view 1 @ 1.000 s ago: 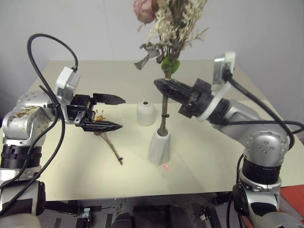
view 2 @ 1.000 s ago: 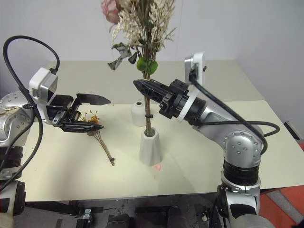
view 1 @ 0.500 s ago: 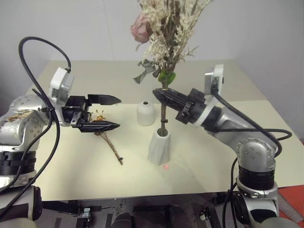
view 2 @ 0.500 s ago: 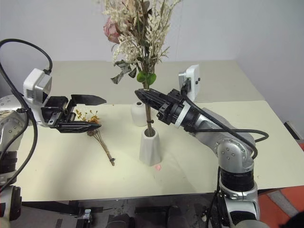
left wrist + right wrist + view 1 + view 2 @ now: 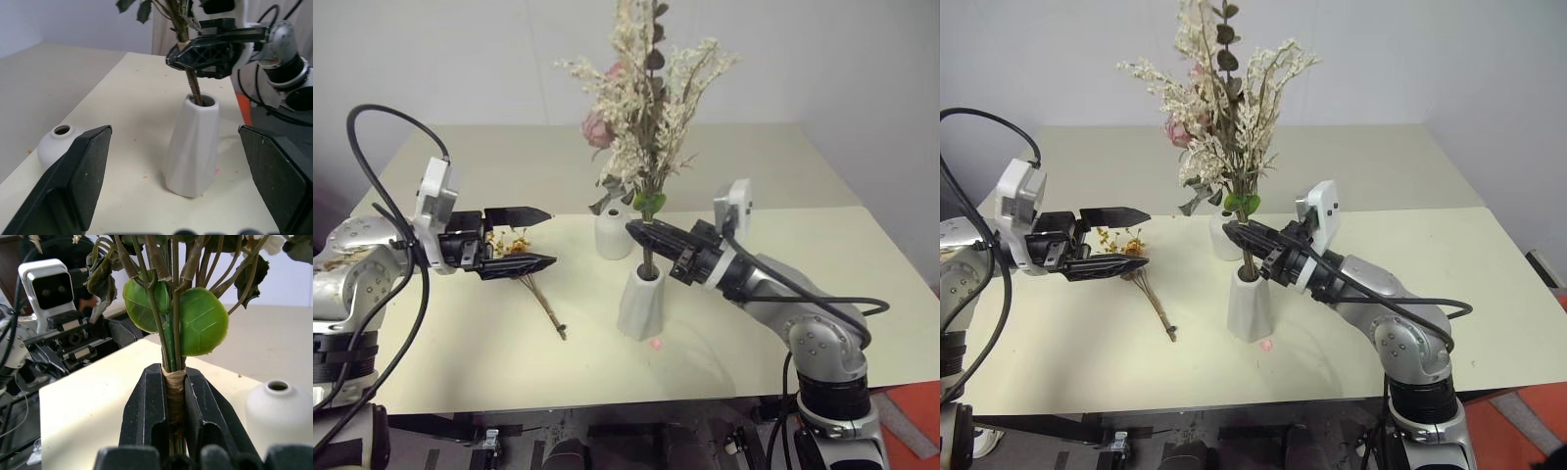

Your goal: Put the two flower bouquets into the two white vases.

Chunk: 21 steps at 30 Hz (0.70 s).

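I hold the large bouquet of cream-white feathery sprigs with a pink bloom and green leaves [image 5: 646, 127] in the right end effector [image 5: 644, 233], whose two black fingers are clamped tight on the taped part of the stems, as the right wrist view shows. The grip sits just above the mouth of the tall, tapered, faceted matte-white vase [image 5: 640, 303], so the stems hang upright and their lower ends are already inside the mouth. I judge this hold is chosen to keep the bunch vertical until it seats; letting go too soon could tip the top-heavy bunch or the vase.

The short, rounded white bottle-like vase [image 5: 614, 235] stands just behind the tall vase, its small hole empty. The small yellow-orange dried bunch on a thin brown stem [image 5: 530, 284] lies flat on the pale counter [image 5: 460, 352], to the left of the tall vase, stem end nearer it.

The left end effector [image 5: 536, 237] hangs above the head of that dried bunch, fingers spread fully apart, holding nothing. I judge it is staged for the next pickup.
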{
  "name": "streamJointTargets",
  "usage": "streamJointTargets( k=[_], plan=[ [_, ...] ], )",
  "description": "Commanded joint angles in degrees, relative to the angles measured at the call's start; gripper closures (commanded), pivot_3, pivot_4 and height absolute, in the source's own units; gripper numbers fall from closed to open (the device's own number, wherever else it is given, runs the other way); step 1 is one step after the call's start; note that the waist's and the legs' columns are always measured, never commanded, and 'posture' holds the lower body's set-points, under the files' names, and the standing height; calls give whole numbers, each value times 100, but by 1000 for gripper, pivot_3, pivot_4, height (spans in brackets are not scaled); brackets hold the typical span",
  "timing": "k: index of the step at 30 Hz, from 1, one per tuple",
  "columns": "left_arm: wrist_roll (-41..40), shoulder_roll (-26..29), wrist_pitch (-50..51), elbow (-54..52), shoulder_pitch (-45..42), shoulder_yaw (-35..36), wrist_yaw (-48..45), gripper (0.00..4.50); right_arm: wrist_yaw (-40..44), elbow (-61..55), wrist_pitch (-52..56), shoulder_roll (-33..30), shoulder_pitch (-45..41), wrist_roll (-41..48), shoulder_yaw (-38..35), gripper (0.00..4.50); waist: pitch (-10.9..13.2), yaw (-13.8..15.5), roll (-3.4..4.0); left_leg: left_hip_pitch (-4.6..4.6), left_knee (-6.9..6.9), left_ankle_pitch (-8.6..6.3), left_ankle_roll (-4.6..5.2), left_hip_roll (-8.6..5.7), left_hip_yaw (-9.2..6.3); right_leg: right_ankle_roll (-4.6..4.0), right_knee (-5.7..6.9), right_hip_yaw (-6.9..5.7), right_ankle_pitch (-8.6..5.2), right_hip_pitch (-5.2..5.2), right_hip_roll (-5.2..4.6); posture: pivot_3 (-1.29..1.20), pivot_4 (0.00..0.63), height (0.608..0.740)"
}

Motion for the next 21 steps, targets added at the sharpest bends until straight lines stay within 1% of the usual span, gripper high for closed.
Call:
streamJointTargets(
  k=[1, 5, 7, 8, 10, 12, 15, 16, 19, 21],
  plan=[
    [80, 80, 39, -276, 121, 207, 422, 0, 145, -335, -327, -8, 153, -183, 54, 3412, 0, 1, 0, 0, -1, 0, 0, 0, 0, 0, 0, 0, 0, 0, 0, 0, 150, 740],
    [387, 113, 279, -544, 552, 294, 1361, 0, 426, -629, -568, -208, 624, -311, -53, 2046, 0, 9, 0, 0, 0, 0, 0, 0, 0, 0, -1, 0, 0, 0, -1, 0, 150, 740],
    [542, 176, 663, -841, 735, 314, 1961, 0, 618, -777, -572, -536, 801, -340, -187, 1252, 0, 12, 0, -1, 1, 0, 0, 0, -1, 0, -1, 0, 0, 0, -2, 0, 150, 740],
    [578, 204, 996, -1043, 798, 349, 2320, 0, 780, -839, -572, -781, 892, -319, -334, 1004, 0, 13, -1, -1, 2, 0, 0, -1, -1, 1, 0, 0, 0, 1, -2, 0, 150, 740],
    [663, 253, 1463, -1326, 857, 347, 2844, 0, 931, -889, -540, -1082, 979, -224, -550, 1004, 1, 29, -2, 0, 3, 0, 0, 0, -2, 1, -1, 0, 0, 1, -3, 0, 150, 740],
    [610, 457, 2254, -1610, 845, 248, 3186, 0, 1171, -863, -409, -1522, 1029, -19, -912, 1004, 0, 33, -3, 3, 1, 0, 0, -1, -4, 2, -1, 0, -1, 4, -2, 0, 150, 740],
    [231, 543, 3569, -1993, 650, 239, 3567, 0, 1449, -798, -243, -2103, 1048, 182, -1285, 1004, 0, 31, -4, 5, -1, 0, 0, -1, -4, 3, -2, 0, -2, 5, -1, 0, 150, 740],
    [165, 510, 3958, -2106, 523, 197, 3729, 0, 1529, -777, -215, -2267, 1046, 210, -1358, 1004, 1, 33, -5, 6, -1, 0, 0, -1, -4, 4, -3, 0, -2, 7, -1, 0, 150, 740],
    [113, 164, 5375, -2170, -150, -11, 4253, 0, 2015, -620, -201, -2806, 1040, 265, -1549, 1004, 0, 62, -10, 8, 2, 0, 0, -3, -4, 6, -6, 0, -4, 10, 0, 0, 150, 740],
    [109, 2, 5811, -2070, -426, -290, 4691, 0, 2375, -427, -301, -3101, 967, 162, -1525, 1004, -1, 65, -12, 16, 6, 0, 0, -7, -4, 7, -12, 1, -5, 18, -2, 0, 150, 740]
  ],
)
